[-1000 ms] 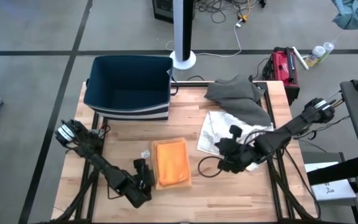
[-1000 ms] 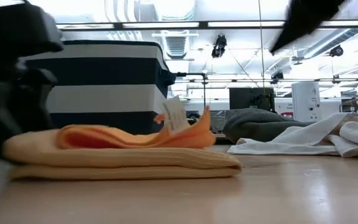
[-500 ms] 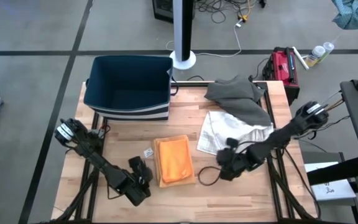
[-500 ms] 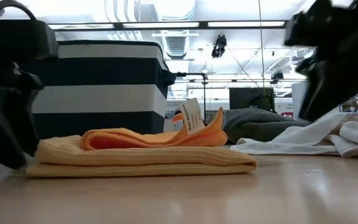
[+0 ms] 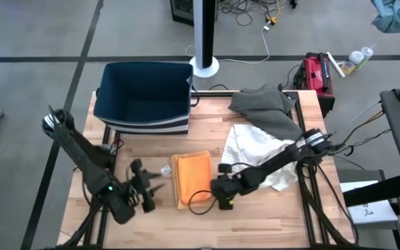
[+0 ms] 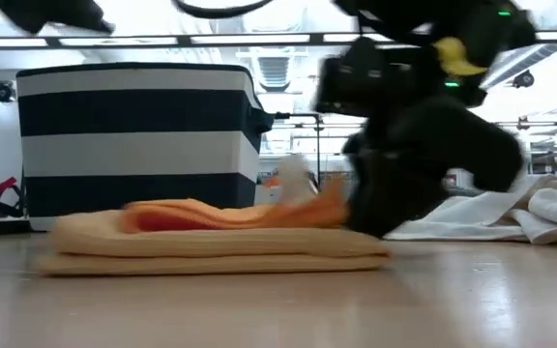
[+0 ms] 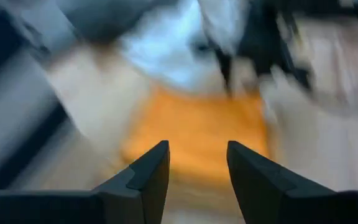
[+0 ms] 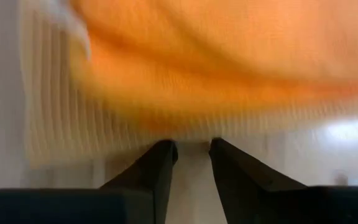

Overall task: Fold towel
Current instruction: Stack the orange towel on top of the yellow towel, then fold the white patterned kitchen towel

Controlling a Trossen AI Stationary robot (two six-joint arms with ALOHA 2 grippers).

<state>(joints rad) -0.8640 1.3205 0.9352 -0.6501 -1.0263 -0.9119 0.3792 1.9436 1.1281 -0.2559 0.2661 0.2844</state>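
Towel: an orange towel (image 5: 192, 179) lies folded into a thick rectangle on the wooden counter (image 5: 255, 222), lower centre of the high view; waffle-weave, paler yellow-orange on the lower layers, deeper orange on the rumpled top fold (image 6: 220, 215); a small white tag sits at its upper left corner in the high view and is only a smear in the low view.
Right gripper: the right gripper (image 5: 222, 195) is down at the towel's lower right edge in the high view, its dark bulk covering the towel's right end in the low view (image 6: 395, 184); in the right wrist view the two dark fingers (image 8: 157, 168) stand a narrow gap apart with the towel's edge just ahead of the tips; nothing shows between them; whether the tips touch the cloth cannot be told.
Left gripper: the left gripper (image 5: 146, 189) is just left of the towel, apart from it; its fingers (image 7: 148, 171) are parted with nothing between them, the orange cloth blurred beyond.
Hidden or unclear: both wrist views are streaked, so weave and edges are hard to read there.
Other cloth: a crumpled white cloth (image 5: 255, 149) lies right of the towel; a grey cloth (image 5: 262, 104) is heaped at the upper right of the counter.
Bin: a dark blue bin (image 5: 144, 97) with white stripes stands at the counter's upper left.
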